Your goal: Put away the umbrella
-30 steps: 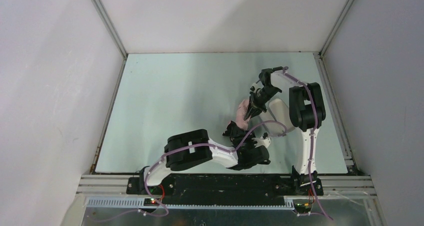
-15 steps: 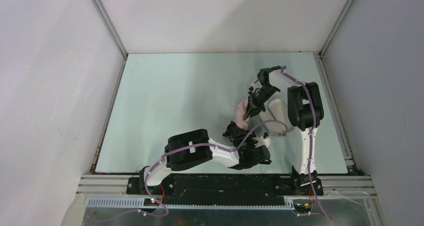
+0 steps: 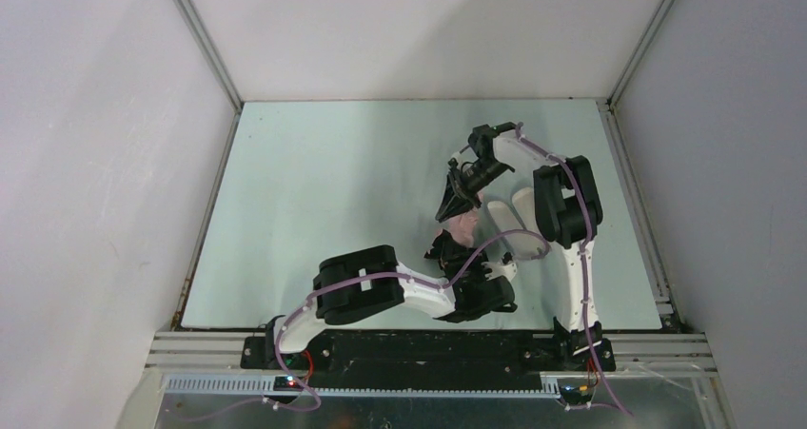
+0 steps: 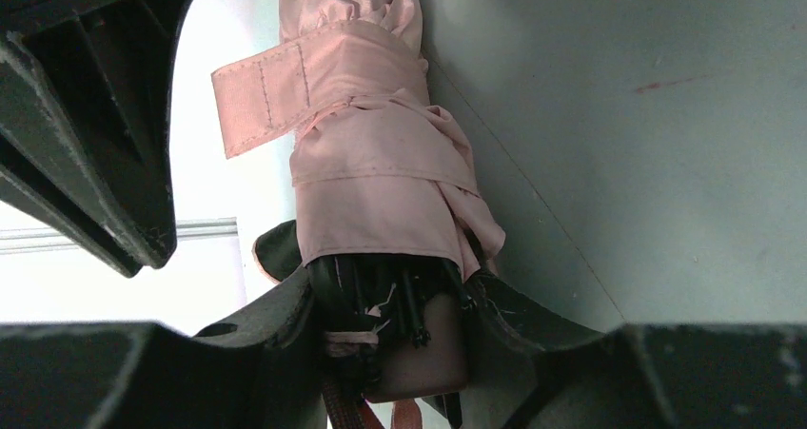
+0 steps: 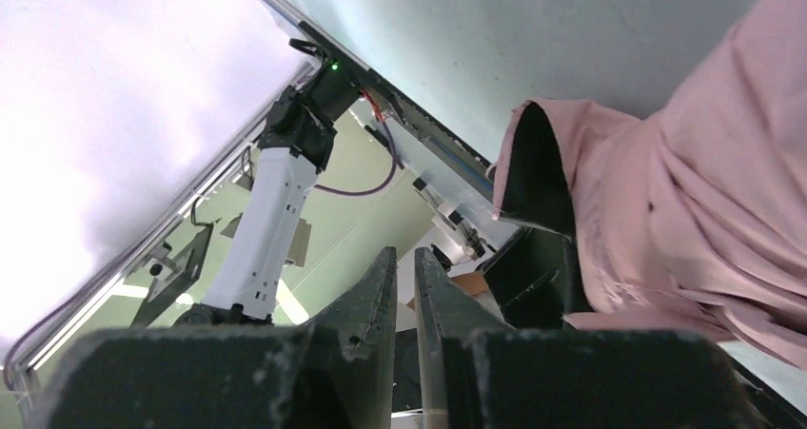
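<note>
Matt, thin pink cloth — umbrella

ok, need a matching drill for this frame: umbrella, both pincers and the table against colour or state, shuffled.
Things:
1. umbrella
2. left pincer
3. right pincer
4. table

Colour or state:
a. pale green
b. jaws a crack apart, holding nothing
c. pink, folded
d. clamped on the umbrella's handle end

Pairs: 1-c, 2-d, 3-b, 4-a
</note>
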